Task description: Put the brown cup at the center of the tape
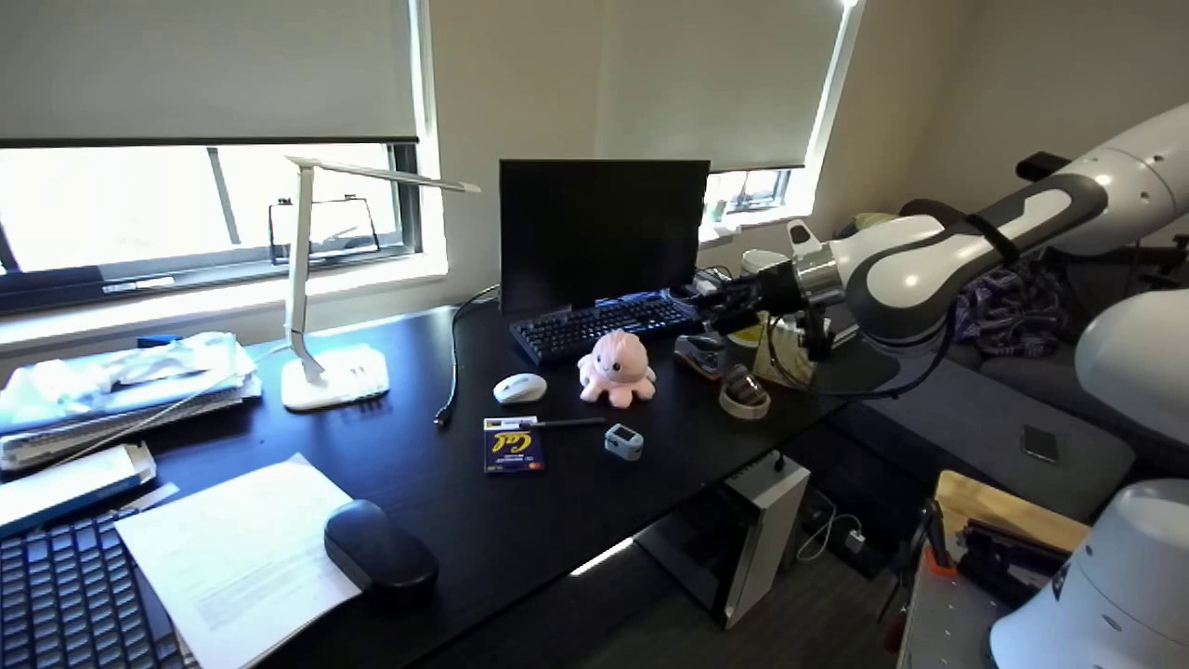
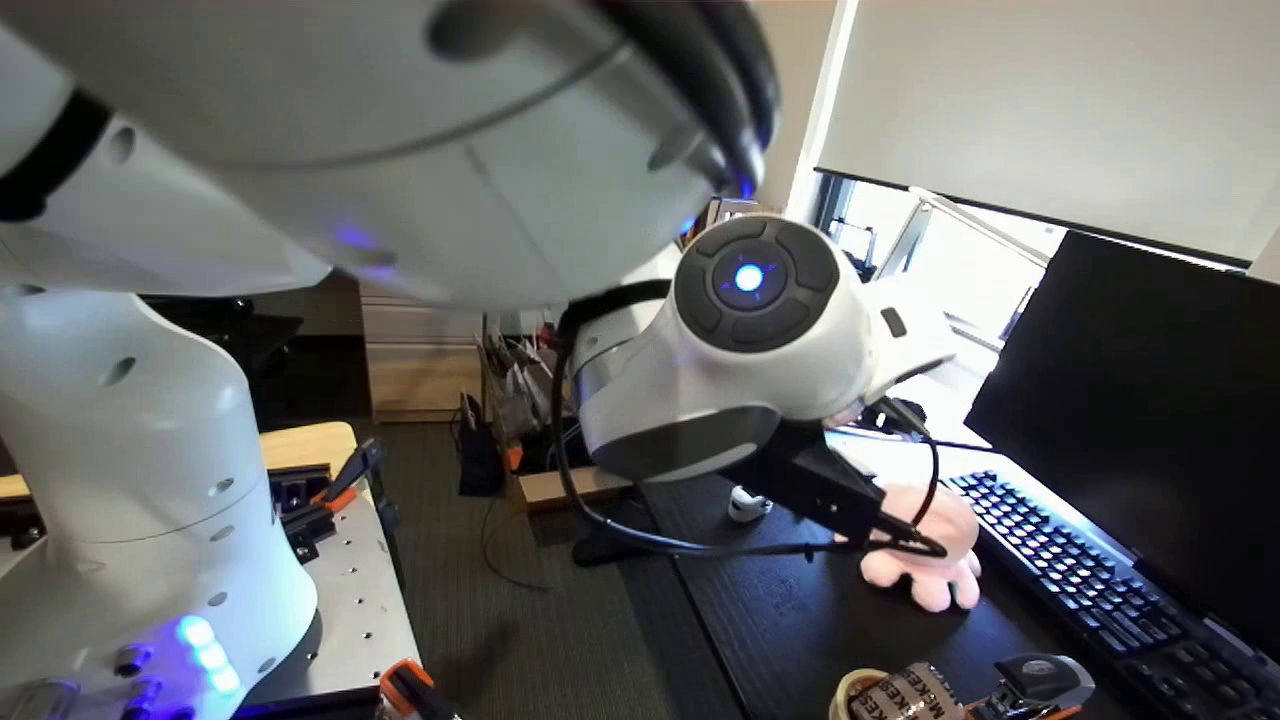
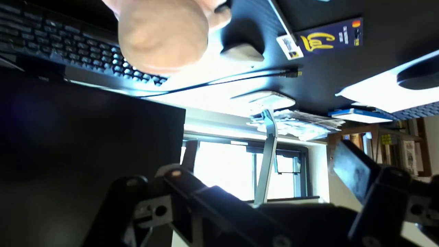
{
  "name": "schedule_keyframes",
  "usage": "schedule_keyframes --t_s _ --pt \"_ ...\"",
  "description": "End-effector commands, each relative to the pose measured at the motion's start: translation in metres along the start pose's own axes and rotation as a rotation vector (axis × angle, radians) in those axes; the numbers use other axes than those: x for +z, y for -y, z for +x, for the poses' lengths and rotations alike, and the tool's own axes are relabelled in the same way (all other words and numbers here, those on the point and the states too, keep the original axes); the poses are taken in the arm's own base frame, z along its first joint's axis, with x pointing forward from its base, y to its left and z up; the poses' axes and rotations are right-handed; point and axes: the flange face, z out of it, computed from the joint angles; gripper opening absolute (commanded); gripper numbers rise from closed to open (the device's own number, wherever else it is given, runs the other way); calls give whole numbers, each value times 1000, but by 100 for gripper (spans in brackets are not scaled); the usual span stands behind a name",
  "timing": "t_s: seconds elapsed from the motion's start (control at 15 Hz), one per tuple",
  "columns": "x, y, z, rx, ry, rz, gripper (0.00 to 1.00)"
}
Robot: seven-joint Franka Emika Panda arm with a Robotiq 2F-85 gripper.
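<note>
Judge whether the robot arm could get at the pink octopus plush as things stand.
Probably yes: the gripper is open, and nothing visibly covers the pink octopus plush. In an exterior view the black keyboard lies behind it. The gripper points more sideways than down, so it may need tipping.

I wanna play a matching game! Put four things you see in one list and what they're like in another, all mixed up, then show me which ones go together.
Things:
1. octopus toy
2. Cal card
3. monitor
4. claw

What they're like:
A. blank and black
B. open
C. pink
D. dark blue with yellow letters

Right pairs: 1-C, 2-D, 3-A, 4-B
</note>
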Motion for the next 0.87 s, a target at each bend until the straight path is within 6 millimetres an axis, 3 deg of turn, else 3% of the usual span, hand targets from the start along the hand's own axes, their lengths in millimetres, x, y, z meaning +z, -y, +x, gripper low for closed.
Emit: schedule_keyframes --t_s 0.0,0.13,0.27,0.33,0.47,0.8 --pt "4 26 55 -30 15 -1 100" --pt "8 41 85 -52 2 6 100" --pt "9 48 100 -48 23 5 100" --pt "9 43 88 -49 -26 31 100" --pt "10 50 97 -54 -4 21 100" --pt "10 49 97 -58 11 11 100"
